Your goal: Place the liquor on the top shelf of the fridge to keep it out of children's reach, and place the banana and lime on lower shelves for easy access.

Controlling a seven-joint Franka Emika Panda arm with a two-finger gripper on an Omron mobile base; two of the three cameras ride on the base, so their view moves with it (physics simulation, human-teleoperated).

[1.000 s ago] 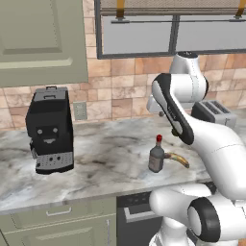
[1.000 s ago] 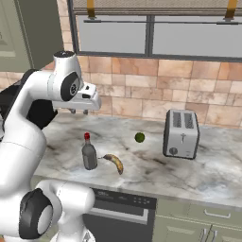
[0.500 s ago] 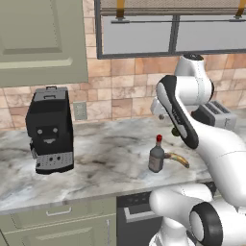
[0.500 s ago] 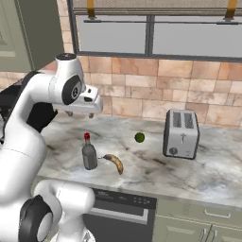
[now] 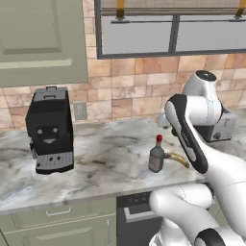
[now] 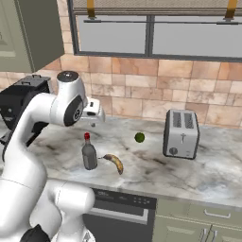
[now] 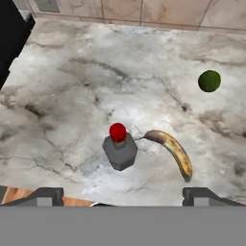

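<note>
Left base view: we see the liquor (image 5: 156, 155) standing upright on the marbled tabletop (image 5: 105, 153), toward its near edge, with the banana (image 5: 176, 158) lying just to its right, one end close to the bottle's base. A black coffee machine (image 5: 49, 129) stands well apart on the left side of the tabletop, below an olive-green cabinet (image 5: 41, 41), and a toaster (image 5: 224, 126) peeks out behind the white arm at the right. Right base view: we find the liquor (image 6: 89, 152) upright near the front of the tabletop (image 6: 189, 170), the banana (image 6: 114, 162) just beside it on the right, curving toward the near edge, and the lime (image 6: 139, 137) farther back and to the right, apart from both. The toaster (image 6: 181, 133) stands further right, near the tiled wall, and the coffee machine (image 6: 21, 101) sits behind the arm at the left. The pincer (image 6: 94, 116) hangs above the tabletop, in front of and above the bottle, touching nothing. Hand view: we look down on the liquor (image 7: 119, 147), its red cap facing us, with the banana (image 7: 172, 150) arching away from it and the lime (image 7: 209, 80) well beyond. The two fingertips (image 7: 47, 195) stand wide apart at the bottom, so the pincer (image 7: 124, 198) is released and grips nothing.
</note>
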